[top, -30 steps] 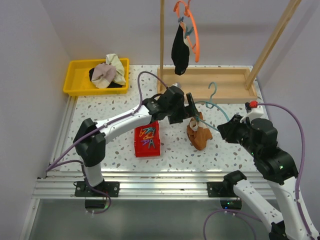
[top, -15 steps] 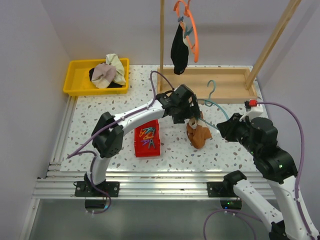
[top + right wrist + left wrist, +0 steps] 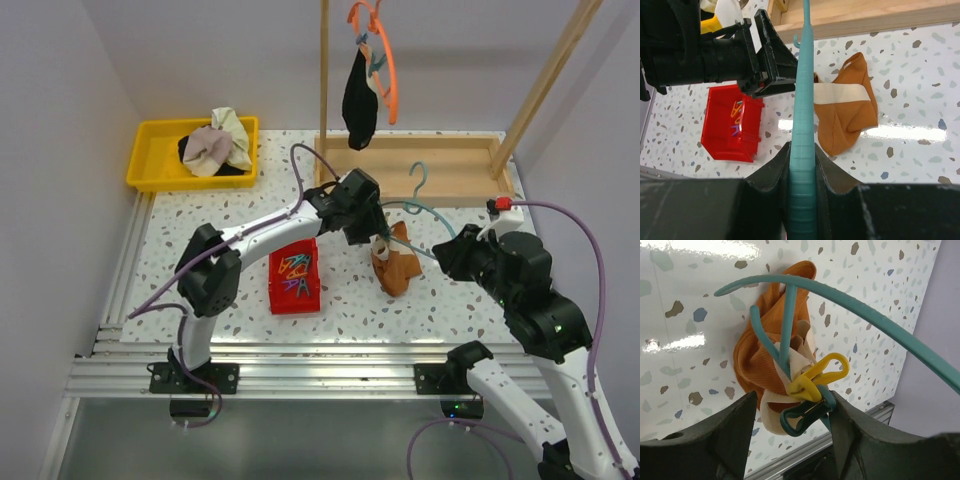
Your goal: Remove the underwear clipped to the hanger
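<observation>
The rust-brown underwear (image 3: 396,268) with a cream-white band lies on the table, clipped to a teal hanger (image 3: 428,210). In the left wrist view the underwear (image 3: 762,357) is held to the hanger (image 3: 860,307) by a yellow clip (image 3: 821,377) and a teal clip (image 3: 804,416). My left gripper (image 3: 795,427) is open, its jaws on either side of the teal clip, the right finger (image 3: 865,435) touching it. My right gripper (image 3: 802,165) is shut on the hanger's bar (image 3: 803,95). The black underwear (image 3: 358,98) hangs on an orange hanger (image 3: 385,60) on the rack.
A red bin (image 3: 295,276) of clips stands left of the underwear. A yellow tray (image 3: 150,160) at the back left holds a pale cloth bundle (image 3: 222,140). The wooden rack base (image 3: 470,185) and post (image 3: 323,70) stand behind.
My left arm's elbow has swung right along the table. Its gripper has edged down and left onto the clips. The underwear has shifted slightly. The right arm holds still.
</observation>
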